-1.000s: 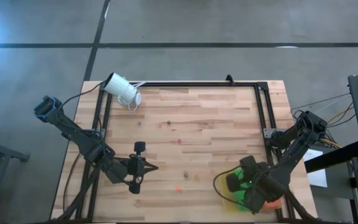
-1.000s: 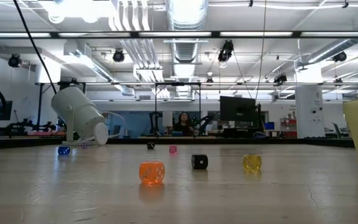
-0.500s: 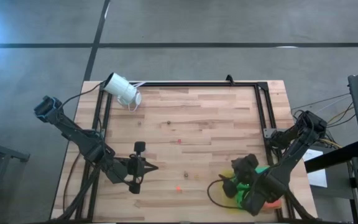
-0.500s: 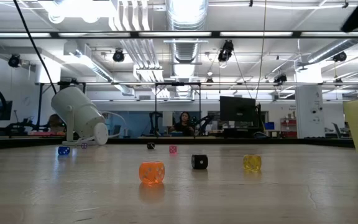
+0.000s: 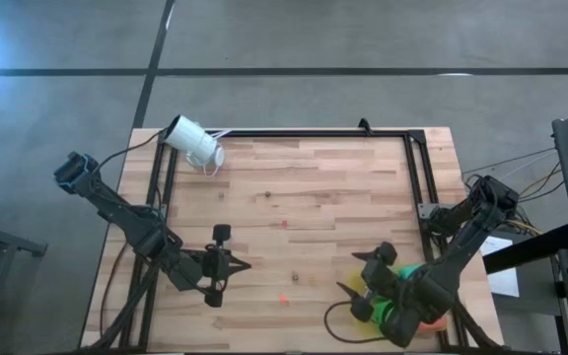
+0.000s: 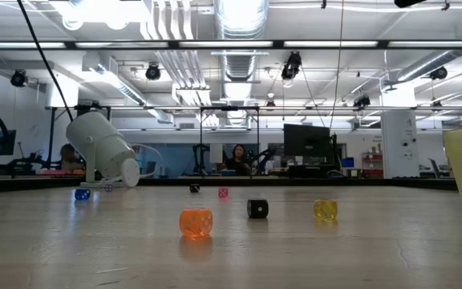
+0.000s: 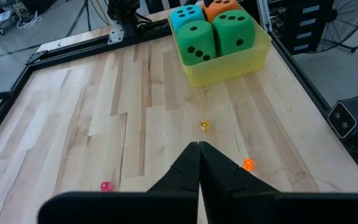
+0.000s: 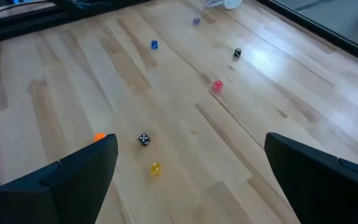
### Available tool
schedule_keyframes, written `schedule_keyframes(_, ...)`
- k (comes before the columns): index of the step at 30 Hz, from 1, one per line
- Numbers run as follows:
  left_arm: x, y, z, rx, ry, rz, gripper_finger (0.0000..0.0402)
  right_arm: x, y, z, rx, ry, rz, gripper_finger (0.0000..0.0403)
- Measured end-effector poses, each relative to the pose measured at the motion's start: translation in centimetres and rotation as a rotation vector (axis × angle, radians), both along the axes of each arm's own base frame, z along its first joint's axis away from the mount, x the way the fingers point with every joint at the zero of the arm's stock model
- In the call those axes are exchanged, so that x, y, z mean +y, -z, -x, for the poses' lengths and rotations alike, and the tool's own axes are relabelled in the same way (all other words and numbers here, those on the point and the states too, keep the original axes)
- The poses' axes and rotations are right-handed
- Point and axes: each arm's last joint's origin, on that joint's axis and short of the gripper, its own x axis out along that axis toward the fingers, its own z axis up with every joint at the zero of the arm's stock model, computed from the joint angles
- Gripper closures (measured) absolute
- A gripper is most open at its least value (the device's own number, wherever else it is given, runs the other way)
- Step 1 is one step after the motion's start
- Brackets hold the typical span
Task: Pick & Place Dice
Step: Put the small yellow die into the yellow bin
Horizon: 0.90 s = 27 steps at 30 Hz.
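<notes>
Four dice stand side by side in a yellow bin (image 7: pixel 229 67) at the table's near right corner: two green (image 7: pixel 196 41) (image 7: pixel 234 34), one teal (image 7: pixel 185 14), one orange-red (image 7: pixel 221 5). They rest on the bin's floor. My right gripper (image 5: pixel 374 271) hangs open over the bin with nothing between its fingers (image 8: pixel 191 142), and its arm covers most of the bin in the high view. My left gripper (image 5: pixel 229 263) is shut and holds nothing (image 7: pixel 199 147); it hangs above the table's near left part, pointing toward the bin.
Tiny coloured dice lie scattered on the wood: orange (image 6: pixel 196 222), black (image 6: pixel 257 209), yellow (image 6: pixel 325 209), pink (image 6: pixel 223 193), blue (image 6: pixel 82 193). A white camera (image 5: pixel 193 143) sits at the far left corner. A black frame rail (image 5: pixel 417 168) runs along the table's edges.
My right gripper has rolled about its own pointing line and tipped upward above the bin, shifting a little toward the table's middle. It has stayed open. The cable loop under it has swung along toward the table's near edge.
</notes>
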Motion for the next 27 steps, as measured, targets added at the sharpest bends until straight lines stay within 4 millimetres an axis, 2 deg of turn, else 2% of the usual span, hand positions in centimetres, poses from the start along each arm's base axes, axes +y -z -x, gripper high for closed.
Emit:
schedule_keyframes(7, 0.0, 0.0, 0.0, 0.0, 0.0, 0.0, 0.0396, -0.3, 0.7, -0.7, 0.06, -0.055, 0.02, 0.0003)
schedule_keyframes(16, 0.0, 0.0, 0.0, 0.0, 0.001, 0.0, 0.0396, -0.6, 2.7, -4.9, 0.159, -0.271, -0.016, 0.0003)
schedule_keyframes(27, 0.0, 0.0, 0.0, 0.003, 0.0, -0.002, 0.0396, -1.5, 6.0, -7.1, 0.228, -0.261, -0.027, 0.0003)
